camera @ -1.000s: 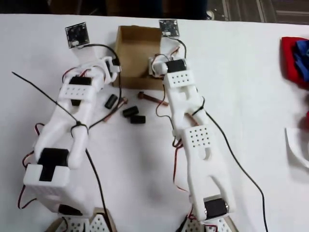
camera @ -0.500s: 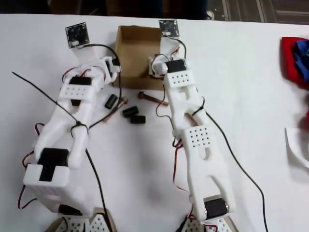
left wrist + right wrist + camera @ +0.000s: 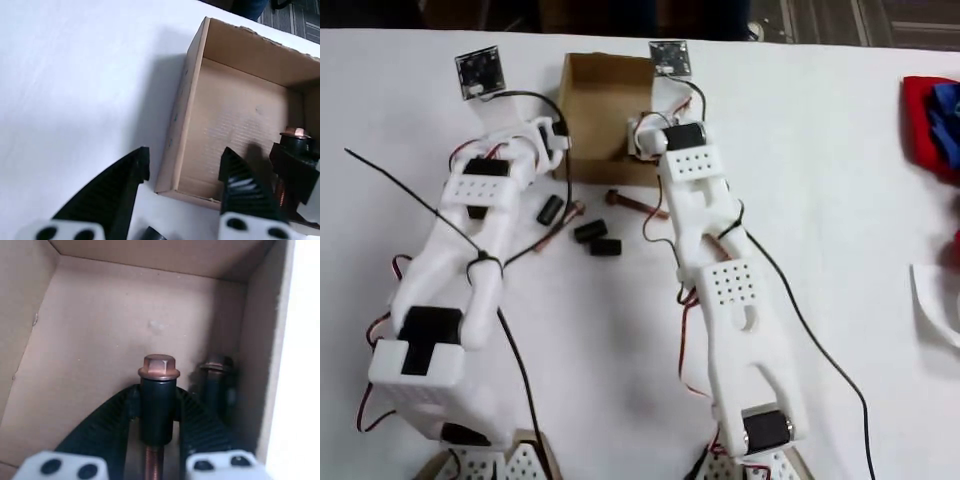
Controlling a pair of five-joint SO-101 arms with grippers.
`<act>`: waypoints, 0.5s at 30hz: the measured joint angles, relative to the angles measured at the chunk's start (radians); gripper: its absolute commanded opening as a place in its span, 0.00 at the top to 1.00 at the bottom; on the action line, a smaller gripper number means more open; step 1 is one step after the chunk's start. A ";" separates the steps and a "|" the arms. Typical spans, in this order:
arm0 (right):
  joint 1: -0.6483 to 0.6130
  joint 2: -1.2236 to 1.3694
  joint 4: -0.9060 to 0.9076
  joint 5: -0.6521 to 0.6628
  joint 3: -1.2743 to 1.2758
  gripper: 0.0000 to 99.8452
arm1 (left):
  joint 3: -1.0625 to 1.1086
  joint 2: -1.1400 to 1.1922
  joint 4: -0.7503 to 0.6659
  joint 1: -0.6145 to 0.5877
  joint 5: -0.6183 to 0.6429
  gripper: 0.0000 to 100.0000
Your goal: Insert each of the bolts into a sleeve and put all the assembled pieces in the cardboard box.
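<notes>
Bolts [image 3: 630,202] and black sleeves [image 3: 590,231] lie loose on a white table [image 3: 820,200]: two bolts and three sleeves between two white arms and just in front of an open cardboard box [image 3: 595,95], and a third bolt under the right arm. A dark floor [image 3: 820,15] shows past the table's far edge, and a red cloth [image 3: 930,110] lies at one side.

The right gripper [image 3: 157,401] is within the box's walls, above its floor. Its black fingers are clamped on a sleeve [image 3: 157,412] with a bolt [image 3: 159,367] through it. This piece stands upright, with the copper-coloured hexagonal head on top and the threaded shank showing below. A second assembled piece [image 3: 216,382] stands against the box wall in the corner, just beside the held one.

The left gripper [image 3: 185,162] hangs at the box's near outer corner, fingers spread apart and holding nothing.
</notes>
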 measured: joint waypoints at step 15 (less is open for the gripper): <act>0.006 0.000 0.000 -0.043 0.000 0.98 | 0.000 0.000 0.000 0.000 0.000 0.76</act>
